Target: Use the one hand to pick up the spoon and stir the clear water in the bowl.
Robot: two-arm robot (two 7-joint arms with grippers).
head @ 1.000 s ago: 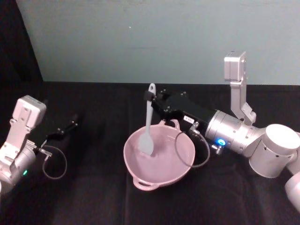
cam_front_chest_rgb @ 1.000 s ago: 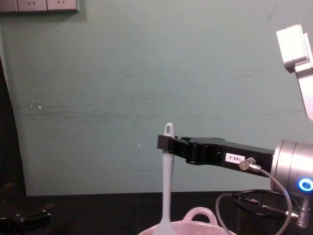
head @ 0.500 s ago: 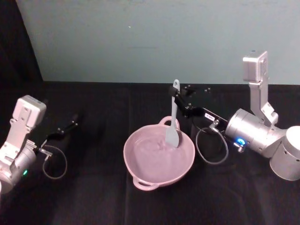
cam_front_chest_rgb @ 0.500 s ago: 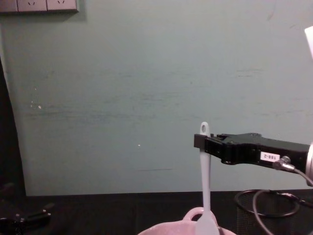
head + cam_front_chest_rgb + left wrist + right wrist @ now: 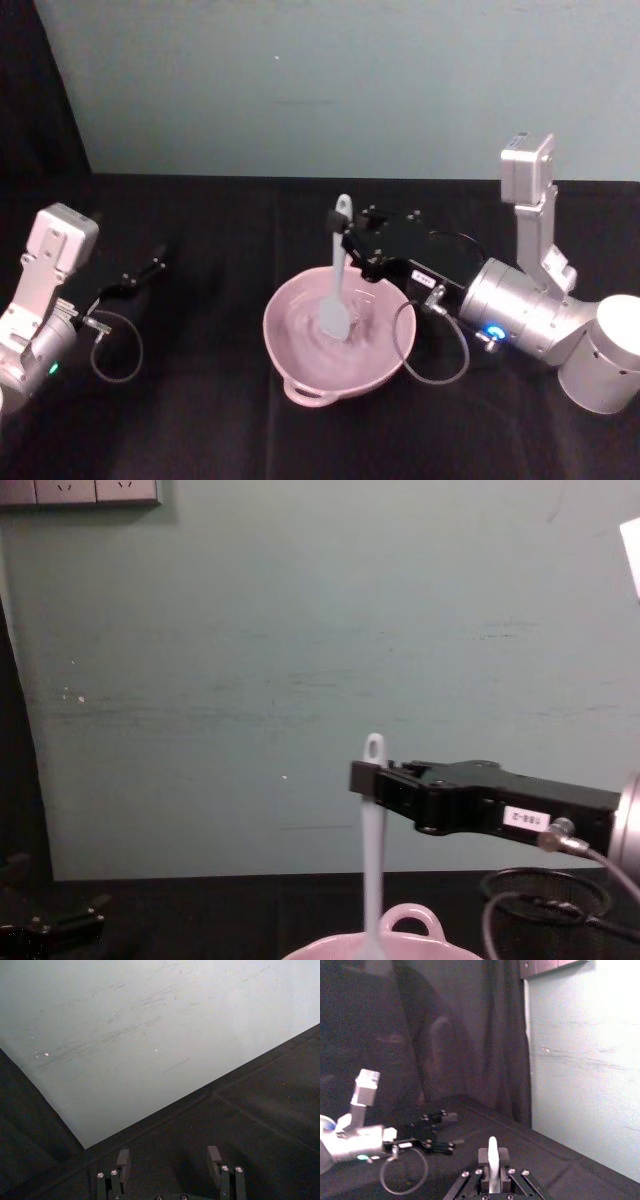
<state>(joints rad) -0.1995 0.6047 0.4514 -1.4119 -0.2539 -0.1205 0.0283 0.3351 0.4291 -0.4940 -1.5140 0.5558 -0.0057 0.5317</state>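
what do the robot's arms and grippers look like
Both arms are silver-grey with cylindrical wrists and a pale boxy unit on a bracket. The right gripper is black and boxy, with a white label, a blue ring light on its wrist and a looping grey cable. The left gripper is black, with a green light and cable loop.

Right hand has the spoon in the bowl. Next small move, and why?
Probably sweep the right hand sideways in a small arc above the bowl: it grips the spoon upright near the eyelet, blade down in the bowl, so circling would stir. Left hand sits parked aside.
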